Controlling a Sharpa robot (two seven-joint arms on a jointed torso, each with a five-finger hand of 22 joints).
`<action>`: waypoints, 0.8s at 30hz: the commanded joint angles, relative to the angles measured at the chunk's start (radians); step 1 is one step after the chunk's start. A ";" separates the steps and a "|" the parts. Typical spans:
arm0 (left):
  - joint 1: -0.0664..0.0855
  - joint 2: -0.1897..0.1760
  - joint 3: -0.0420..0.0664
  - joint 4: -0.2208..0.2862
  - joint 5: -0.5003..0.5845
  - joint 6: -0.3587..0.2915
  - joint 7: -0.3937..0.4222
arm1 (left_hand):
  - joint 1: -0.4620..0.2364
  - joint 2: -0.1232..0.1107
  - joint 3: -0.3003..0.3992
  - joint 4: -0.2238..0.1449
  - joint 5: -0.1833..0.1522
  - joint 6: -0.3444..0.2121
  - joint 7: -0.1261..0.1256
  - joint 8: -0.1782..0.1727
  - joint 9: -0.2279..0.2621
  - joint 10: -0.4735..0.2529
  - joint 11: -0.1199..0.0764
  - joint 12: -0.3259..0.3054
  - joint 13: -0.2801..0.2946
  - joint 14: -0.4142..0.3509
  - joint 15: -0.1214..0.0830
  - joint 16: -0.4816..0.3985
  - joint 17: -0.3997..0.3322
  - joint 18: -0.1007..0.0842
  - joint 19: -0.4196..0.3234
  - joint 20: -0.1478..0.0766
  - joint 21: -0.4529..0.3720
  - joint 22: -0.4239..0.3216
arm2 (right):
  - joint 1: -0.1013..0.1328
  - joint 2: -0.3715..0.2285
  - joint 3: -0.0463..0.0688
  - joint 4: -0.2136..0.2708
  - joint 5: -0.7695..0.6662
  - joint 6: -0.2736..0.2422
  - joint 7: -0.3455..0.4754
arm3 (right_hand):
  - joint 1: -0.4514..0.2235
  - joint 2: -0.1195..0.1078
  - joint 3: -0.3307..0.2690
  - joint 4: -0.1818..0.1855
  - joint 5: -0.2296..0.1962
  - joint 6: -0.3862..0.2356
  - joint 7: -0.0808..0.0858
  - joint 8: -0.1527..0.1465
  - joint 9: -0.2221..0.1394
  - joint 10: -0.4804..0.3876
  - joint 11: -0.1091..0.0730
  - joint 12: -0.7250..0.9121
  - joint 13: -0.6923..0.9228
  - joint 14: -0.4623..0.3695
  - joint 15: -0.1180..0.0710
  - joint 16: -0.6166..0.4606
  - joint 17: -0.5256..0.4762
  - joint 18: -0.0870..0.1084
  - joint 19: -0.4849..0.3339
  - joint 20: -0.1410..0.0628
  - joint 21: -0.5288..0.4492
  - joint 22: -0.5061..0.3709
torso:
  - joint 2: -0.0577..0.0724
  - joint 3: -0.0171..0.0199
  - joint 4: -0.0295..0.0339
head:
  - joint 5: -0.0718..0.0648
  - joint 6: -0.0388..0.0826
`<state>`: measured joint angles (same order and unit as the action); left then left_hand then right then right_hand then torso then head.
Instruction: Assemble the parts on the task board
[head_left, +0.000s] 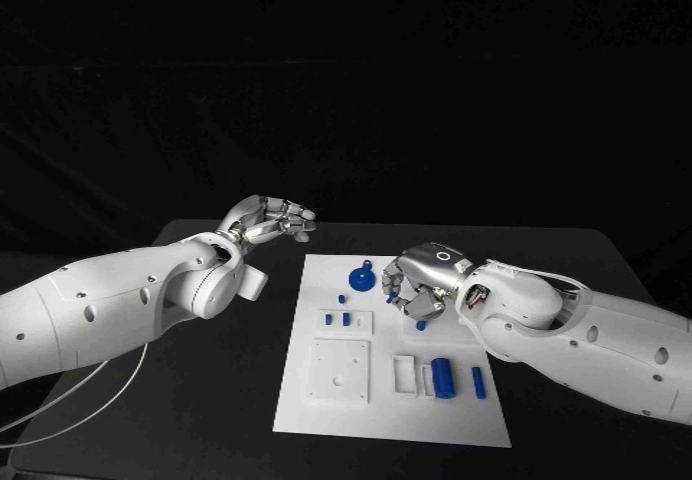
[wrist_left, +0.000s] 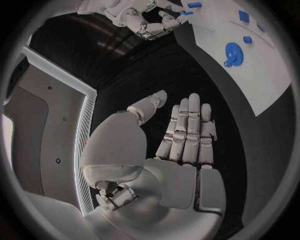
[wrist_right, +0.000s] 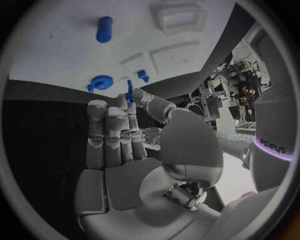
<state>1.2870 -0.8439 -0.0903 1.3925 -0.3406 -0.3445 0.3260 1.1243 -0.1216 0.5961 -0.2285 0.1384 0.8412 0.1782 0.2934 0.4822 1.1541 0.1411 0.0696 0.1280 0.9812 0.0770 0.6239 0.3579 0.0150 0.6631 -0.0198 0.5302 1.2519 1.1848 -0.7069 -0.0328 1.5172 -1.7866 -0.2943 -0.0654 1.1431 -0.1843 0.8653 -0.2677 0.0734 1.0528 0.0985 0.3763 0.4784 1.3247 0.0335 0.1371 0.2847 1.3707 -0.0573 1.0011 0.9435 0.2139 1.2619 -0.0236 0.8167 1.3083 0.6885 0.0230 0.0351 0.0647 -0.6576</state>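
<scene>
Pinching thin blue pin (wrist_right: 129, 91) between thumb and fingertips, right hand (head_left: 418, 276) hovers over far part of task board (head_left: 389, 410). Left hand (head_left: 268, 220) off board, over black table (head_left: 202, 400) to far left, fingers loosely curled and together, holding nothing. Blue gear (head_left: 362, 275) at board's far edge. Blue cylinder (head_left: 444, 380) near right, short blue peg (head_left: 479, 381) just beside it.

We are seeing a dim scene: the black table (head_left: 216, 400) and backdrop are swallowing light while the white task board (head_left: 389, 400) is glowing brightly. The wrist views are bending straight edges strongly near their dark circular rims.
</scene>
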 joint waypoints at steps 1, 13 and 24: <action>0.003 0.007 0.001 -0.006 0.009 -0.007 0.011 | -0.001 0.007 -0.001 -0.005 0.004 -0.006 -0.002 0.005 -0.001 -0.006 0.001 0.003 -0.001 0.009 0.002 -0.006 0.001 -0.006 0.007 -0.001 -0.004 0.002 | -0.002 0.019 -0.001 0.015 -0.014 0.040 0.003 | 0.009 0.001 0.003 0.001 -0.005 0.007 0.000 0.003 0.002 0.034 -0.006 0.001 0.001 -0.034 -0.027 0.004 -0.001 0.048 0.008 -0.012 0.005 0.017 | 0.000 -0.0009 0.0005 | 0.033 -0.013; 0.004 0.027 0.001 -0.024 0.014 -0.015 0.013 | 0.000 0.006 -0.001 -0.006 0.003 -0.005 -0.002 0.006 -0.001 -0.005 0.001 0.003 -0.001 0.009 0.001 -0.007 0.003 -0.006 0.007 -0.001 -0.005 0.002 | -0.011 0.108 -0.057 0.018 -0.134 0.090 -0.023 | 0.007 0.005 0.001 -0.003 0.002 0.005 0.001 0.001 0.005 0.032 -0.006 -0.001 0.006 -0.036 -0.026 0.006 -0.005 0.048 0.006 -0.012 0.006 0.018 | 0.001 -0.0022 0.0009 | 0.097 -0.045; 0.004 0.032 0.001 -0.020 0.014 -0.014 0.012 | 0.000 0.006 -0.001 -0.006 0.003 -0.005 -0.002 0.006 -0.001 -0.005 0.001 0.003 -0.001 0.009 0.001 -0.008 0.004 -0.006 0.007 -0.001 -0.006 0.002 | -0.034 0.141 -0.083 0.009 -0.167 0.114 -0.038 | 0.006 0.005 0.001 -0.004 0.005 0.005 0.001 0.001 0.006 0.032 -0.006 -0.002 0.008 -0.036 -0.026 0.007 -0.007 0.048 0.006 -0.012 0.007 0.018 | 0.002 -0.0021 0.0008 | 0.114 -0.064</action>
<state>1.2881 -0.8144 -0.0905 1.3690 -0.3336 -0.3534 0.3260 1.1243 -0.1217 0.5961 -0.2285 0.1384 0.8412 0.1782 0.2934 0.4823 1.1541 0.1411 0.0696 0.1282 0.9846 0.0804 0.6200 0.3606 0.0150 0.6631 -0.0198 0.5303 1.2526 1.1518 -0.5666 -0.1160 1.5279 -1.9066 -0.2126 -0.0890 1.1456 -0.1818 0.8652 -0.2676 0.0736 1.0528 0.0985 0.3742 0.4826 1.3248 0.0335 0.1301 0.2917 1.3684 -0.0550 1.0051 0.9380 0.2139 1.2636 -0.0222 0.8171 1.3083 0.6899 0.0208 0.0361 0.1754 -0.7171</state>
